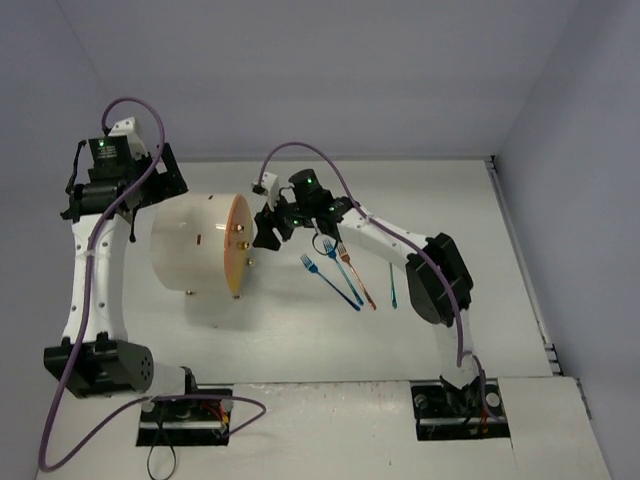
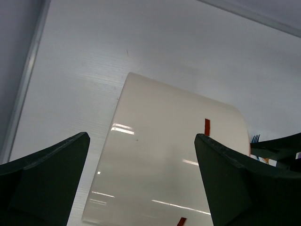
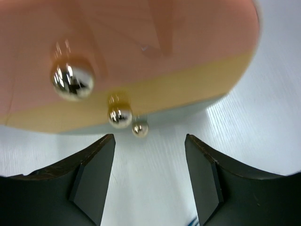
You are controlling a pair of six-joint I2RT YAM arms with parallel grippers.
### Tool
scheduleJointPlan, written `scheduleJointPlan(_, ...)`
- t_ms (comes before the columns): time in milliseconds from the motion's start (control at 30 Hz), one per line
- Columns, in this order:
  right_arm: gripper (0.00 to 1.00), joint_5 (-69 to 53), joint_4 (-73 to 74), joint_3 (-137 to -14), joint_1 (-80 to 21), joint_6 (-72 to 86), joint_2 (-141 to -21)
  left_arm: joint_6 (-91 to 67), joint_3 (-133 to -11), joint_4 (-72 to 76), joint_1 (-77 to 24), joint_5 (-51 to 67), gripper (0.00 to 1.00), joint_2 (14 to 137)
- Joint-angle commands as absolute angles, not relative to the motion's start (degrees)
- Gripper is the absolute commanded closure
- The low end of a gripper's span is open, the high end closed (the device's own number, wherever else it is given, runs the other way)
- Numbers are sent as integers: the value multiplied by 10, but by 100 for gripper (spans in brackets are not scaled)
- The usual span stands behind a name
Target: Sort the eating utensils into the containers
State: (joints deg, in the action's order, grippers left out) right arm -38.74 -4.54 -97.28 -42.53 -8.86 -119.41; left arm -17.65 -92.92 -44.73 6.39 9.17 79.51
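Forks (image 1: 330, 284), two blue and one copper, lie side by side on the table (image 1: 450, 200) right of the drum cabinet (image 1: 190, 245). Tines point far-left, with open tabletop to their right. Cabinet contents are hidden. Right gripper (image 3: 149, 141) faces the orange knobbed front (image 1: 238, 250), fingers apart and empty. Left gripper (image 2: 141, 135) hovers over the cream wall, fingers wide.

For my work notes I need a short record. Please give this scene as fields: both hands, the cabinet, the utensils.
left hand: open, empty, pointing at the cream cabinet
right hand: open, empty, facing the brass knobs
orange front: flush, no compartment pulled out
utensils: four visible, on the table right of the cabinet
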Motion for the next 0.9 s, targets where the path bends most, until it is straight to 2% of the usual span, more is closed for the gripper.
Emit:
scheduleJointPlan(0, 41, -387, -82, -930, -402, -74, -1109, -127, -980, -431, 43, 48, 7, 733)
scheduleJointPlan(200, 41, -405, -83, -892, -401, -75, -1125, -83, -943, -431, -55, 4, 7, 689)
scheduleJointPlan(400, 42, -419, -87, -921, -408, -63, -1181, -63, -869, -429, -175, -114, 7, 663)
scheduleJointPlan(633, 43, -427, -93, -974, -431, -49, -1239, -84, -824, -425, -239, -198, 7, 677)
scheduleJointPlan(867, 46, -430, -102, -1010, -448, -37, -1276, -110, -784, -405, -243, -234, 7, 674)
